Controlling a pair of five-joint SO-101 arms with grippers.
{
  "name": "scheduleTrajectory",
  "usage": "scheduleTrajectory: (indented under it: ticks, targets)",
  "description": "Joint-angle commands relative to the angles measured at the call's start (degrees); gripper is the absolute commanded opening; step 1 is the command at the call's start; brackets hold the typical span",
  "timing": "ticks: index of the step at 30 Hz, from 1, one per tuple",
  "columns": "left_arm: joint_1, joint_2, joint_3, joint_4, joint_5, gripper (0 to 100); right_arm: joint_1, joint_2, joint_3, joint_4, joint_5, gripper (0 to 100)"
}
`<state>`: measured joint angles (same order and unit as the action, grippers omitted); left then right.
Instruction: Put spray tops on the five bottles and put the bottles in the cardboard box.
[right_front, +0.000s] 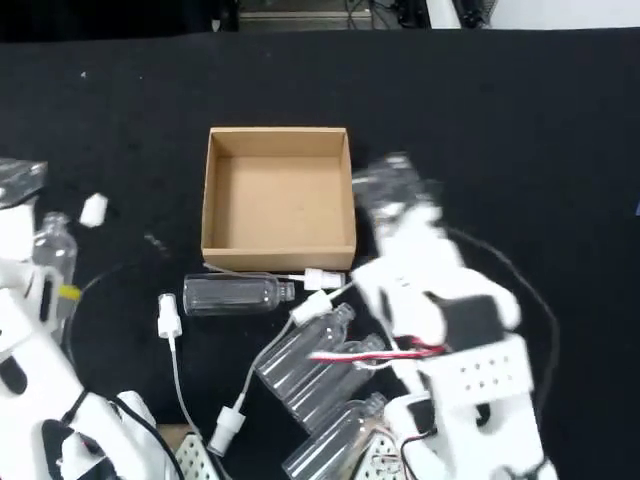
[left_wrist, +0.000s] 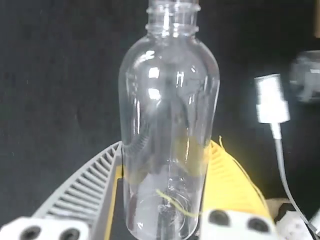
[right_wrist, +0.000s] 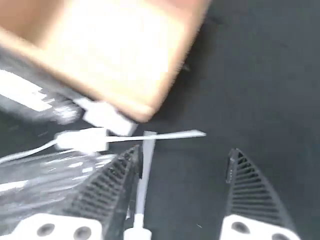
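Cardboard, and nothing in it: the cardboard box (right_front: 280, 256) stands open at the middle of the black table (right_front: 520, 120), with no bottle inside. From my remote station I judge the job hardly begun.

My left gripper (left_wrist: 165, 170) is clamped around the body of the held bottle (left_wrist: 170, 100), which stands well out at the box's 8 o'clock with its threaded neck bare. My right gripper (right_wrist: 182, 167) hangs with its jaws spread and nothing between them, low over the table just off a corner of the box.

The lone bottle (right_front: 232, 294) lies on its side at the box's 6 o'clock, just beside the front wall and uncapped. The three clustered bottles (right_front: 310, 358) lie side by side at 5 o'clock, partly under my right arm, and none of them wears a top.

The spray tops are all loose. The small white top (right_front: 93, 209) is at 9 o'clock. The tubed top (right_front: 168, 316) is at 7 o'clock, near the lone bottle's base. The far top (right_front: 228, 426) lies farther down towards 6 o'clock. The pair of tops (right_front: 322, 279) lies at the box's front corner.

As I read it, every capping and every boxing is left to do. The held bottle looks like the first in line for a top.
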<state>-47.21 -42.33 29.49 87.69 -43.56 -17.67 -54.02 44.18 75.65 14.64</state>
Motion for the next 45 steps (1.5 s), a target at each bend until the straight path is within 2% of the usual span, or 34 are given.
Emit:
scheduleTrajectory:
  ticks: [1, 7, 12, 17, 20, 26, 32, 39, 45]
  targets:
    - [-6.55, -0.79, 1.27, -4.66, -0.44, 20, -13.71, 9.36, -5.23, -3.25, -5.54, 26.5]
    - [-15.69, -0.79, 1.98, -9.32, 2.90, 20, -28.31, 25.27, -12.88, -11.08, -16.79, 26.5]
    - [-19.56, -0.79, 1.71, -9.85, 8.44, 20, -33.85, 37.93, -22.46, -14.59, -29.63, 26.5]
    - [-24.31, -0.09, 1.71, -14.07, 16.44, 20, -37.63, 48.84, -31.78, -16.62, -39.30, 26.5]
    - [-26.42, 2.99, 0.57, -14.33, 18.81, 20, -40.09, 54.46, -36.97, -17.67, -43.52, 26.5]
    - [-32.84, 15.12, -7.87, -14.07, 19.87, 20, -44.84, 63.25, -46.55, -17.58, -48.62, 26.5]
    - [-37.41, 26.20, -17.19, -13.89, 19.87, 20, -46.59, 73.36, -53.41, -18.29, -48.88, 26.5]
    - [-37.76, 29.27, -20.88, -13.80, 19.69, 20, -47.38, 84.53, -62.37, -16.00, -48.97, 26.5]
    - [-36.70, 29.19, -21.05, -14.24, 19.69, 20, -44.84, 89.10, -62.55, -12.92, -55.65, 26.5]
